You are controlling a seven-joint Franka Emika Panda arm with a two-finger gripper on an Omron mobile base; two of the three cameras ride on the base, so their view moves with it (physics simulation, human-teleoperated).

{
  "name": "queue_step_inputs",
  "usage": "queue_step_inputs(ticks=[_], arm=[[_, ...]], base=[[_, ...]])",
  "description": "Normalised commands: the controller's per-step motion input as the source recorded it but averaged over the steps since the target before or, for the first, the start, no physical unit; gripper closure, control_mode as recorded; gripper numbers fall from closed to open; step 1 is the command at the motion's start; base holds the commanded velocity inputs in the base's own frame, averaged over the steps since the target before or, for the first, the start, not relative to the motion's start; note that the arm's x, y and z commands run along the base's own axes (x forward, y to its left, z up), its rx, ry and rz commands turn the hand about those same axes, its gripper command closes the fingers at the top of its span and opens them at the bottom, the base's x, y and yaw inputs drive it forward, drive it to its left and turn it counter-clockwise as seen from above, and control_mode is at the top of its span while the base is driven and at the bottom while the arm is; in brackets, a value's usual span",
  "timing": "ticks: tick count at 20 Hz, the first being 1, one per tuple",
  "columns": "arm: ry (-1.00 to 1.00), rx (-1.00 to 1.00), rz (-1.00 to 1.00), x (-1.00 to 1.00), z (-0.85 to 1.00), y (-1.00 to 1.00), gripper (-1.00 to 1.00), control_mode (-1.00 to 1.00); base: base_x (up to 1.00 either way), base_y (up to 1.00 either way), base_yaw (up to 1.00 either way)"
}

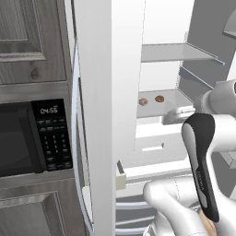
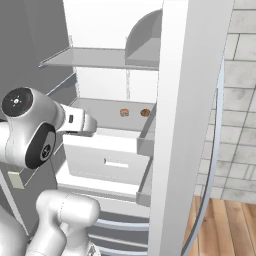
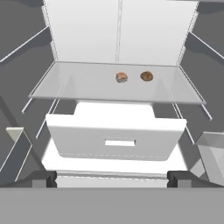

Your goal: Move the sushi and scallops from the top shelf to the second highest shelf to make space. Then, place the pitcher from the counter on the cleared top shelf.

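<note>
The sushi [image 3: 121,77] [image 1: 143,101] [image 2: 124,112], orange-brown over white, and the round brown scallops [image 3: 147,76] [image 1: 159,98] [image 2: 145,112] lie side by side at the back of the second highest shelf [image 3: 74,87] [image 1: 175,97], the pale panel right above a white drawer. Higher up, the thin grey top shelf [image 1: 175,53] [image 2: 85,58] is bare where it shows. My gripper [image 3: 112,178] [image 2: 93,125] hovers in front of the lower shelf, level with it and facing the food. It is open, fingers wide apart and empty. The pitcher is out of view.
A white drawer [image 3: 114,140] juts out under the shelf. Open fridge doors stand on the left [image 1: 99,115] and the right [image 2: 190,125]. A door bin [image 3: 212,153] sits low on the right. A black microwave [image 1: 27,138] is set in the grey cabinets.
</note>
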Motion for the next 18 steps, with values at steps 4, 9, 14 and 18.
queue_step_inputs(ticks=[4, 9, 14, 18], arm=[[0.0, 0.0, 0.0, 0.0, 0.0, 0.0, -1.0, 1.0], [0.0, 0.0, 0.0, 0.0, 0.0, 0.0, -1.0, 1.0], [0.0, 0.0, 0.0, 0.0, 0.0, 0.0, -1.0, 1.0], [0.0, 0.0, 0.0, 0.0, 0.0, 0.0, -1.0, 1.0]], base=[[-0.04, 0.0, 0.01], [-0.43, -0.09, 0.12], [-0.61, -0.31, 0.28], [-0.64, -0.1, 0.37]])
